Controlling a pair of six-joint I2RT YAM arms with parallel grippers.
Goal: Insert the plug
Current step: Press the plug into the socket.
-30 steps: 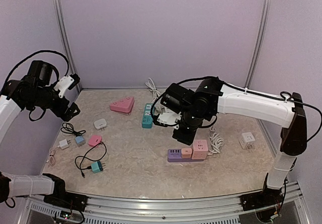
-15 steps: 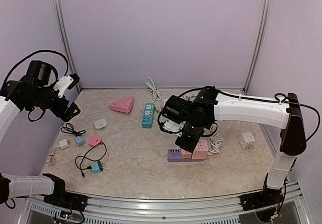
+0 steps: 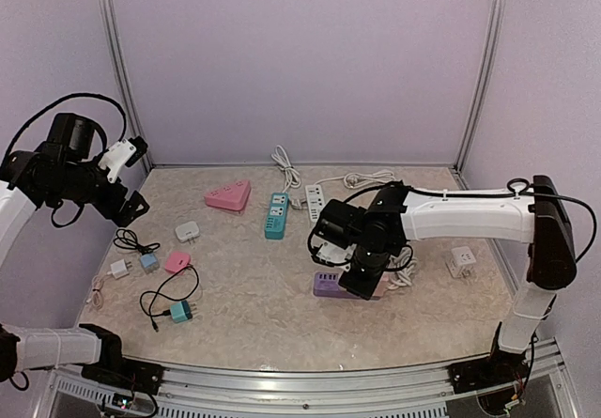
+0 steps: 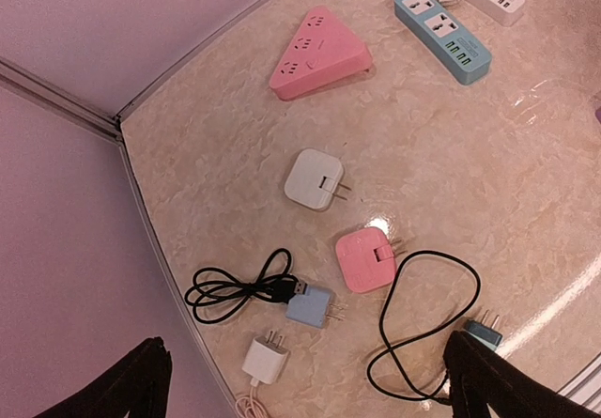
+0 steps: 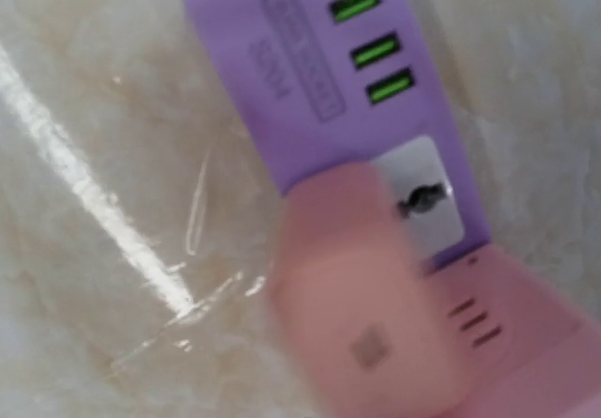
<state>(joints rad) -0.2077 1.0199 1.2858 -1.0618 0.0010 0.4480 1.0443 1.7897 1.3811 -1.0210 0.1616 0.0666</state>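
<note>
A purple power strip lies at centre right of the table. In the right wrist view the purple strip shows green USB ports and a white socket. A small pink plug, blurred and very near the camera, stands on the strip beside a larger pink plug. My right gripper is down on the strip and covers both pink plugs from above. Its fingers do not show in the wrist view. My left gripper hangs high at the left, open and empty.
At the left lie a white plug, a pink plug, a blue charger with a black cable, a white charger and a teal plug. Behind are a pink triangular strip, a blue strip and a white strip. A white cube socket stands at the right.
My right arm has swung nearer and down over the purple strip, now covering the pink plugs. The left arm has not moved.
</note>
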